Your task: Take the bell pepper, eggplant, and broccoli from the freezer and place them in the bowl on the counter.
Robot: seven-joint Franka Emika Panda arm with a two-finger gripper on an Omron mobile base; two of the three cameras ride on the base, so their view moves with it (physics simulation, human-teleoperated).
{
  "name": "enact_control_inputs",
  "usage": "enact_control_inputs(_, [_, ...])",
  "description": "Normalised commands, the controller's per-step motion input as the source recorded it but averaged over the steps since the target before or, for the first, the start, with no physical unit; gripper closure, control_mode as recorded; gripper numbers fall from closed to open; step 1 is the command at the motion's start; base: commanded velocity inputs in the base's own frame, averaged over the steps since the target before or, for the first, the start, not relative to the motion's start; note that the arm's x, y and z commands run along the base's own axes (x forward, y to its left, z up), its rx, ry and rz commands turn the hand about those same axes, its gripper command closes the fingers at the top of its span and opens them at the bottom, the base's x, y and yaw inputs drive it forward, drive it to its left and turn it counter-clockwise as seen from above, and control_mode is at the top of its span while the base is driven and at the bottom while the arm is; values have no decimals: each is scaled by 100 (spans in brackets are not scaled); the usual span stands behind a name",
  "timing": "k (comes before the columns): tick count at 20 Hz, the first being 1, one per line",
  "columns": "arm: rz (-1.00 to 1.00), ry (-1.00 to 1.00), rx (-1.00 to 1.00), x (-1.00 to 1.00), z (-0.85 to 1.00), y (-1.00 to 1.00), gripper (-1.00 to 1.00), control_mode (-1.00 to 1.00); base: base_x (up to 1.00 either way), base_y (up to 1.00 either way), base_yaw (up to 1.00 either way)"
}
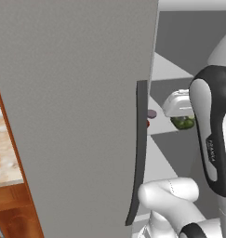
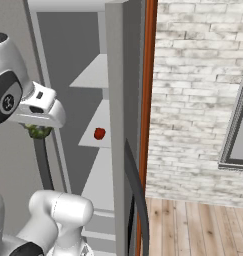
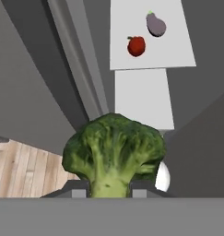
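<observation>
Left base view: freezer (image 1: 82, 93) door hangs open, grey slab with a dark curved handle (image 1: 138, 153) on its edge; pale shelves (image 1: 163, 69) sit inside behind it. Worktop (image 1: 5, 158), beige marbled, peeks at the left edge over reddish-brown cabinets. Right base view has a brick wall (image 2: 198, 90) and wood floor (image 2: 193, 227) beside the freezer. White arm (image 1: 212, 135) reaches toward the shelves. Gripper (image 3: 111, 189) is clamped on the stalk of the broccoli (image 3: 114, 150), green head up in the hand view; same clump shows under the hand at (image 1: 182, 122) and (image 2: 38, 131), off the shelf. Eggplant (image 3: 156, 24) and bell pepper (image 3: 136, 46) lie near each other on a freezer shelf, apart, not touching.
</observation>
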Motion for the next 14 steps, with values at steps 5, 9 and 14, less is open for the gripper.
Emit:
enact_control_inputs(5, [1, 0, 0, 0, -36, 5, 100, -100, 0, 0, 0])
enact_control_inputs(9, [2, 0, 0, 0, -23, 0, 100, -100, 0, 0, 0])
enact_control_inputs(14, [2, 0, 0, -2, -12, 0, 100, 100, -13, 0, 0])
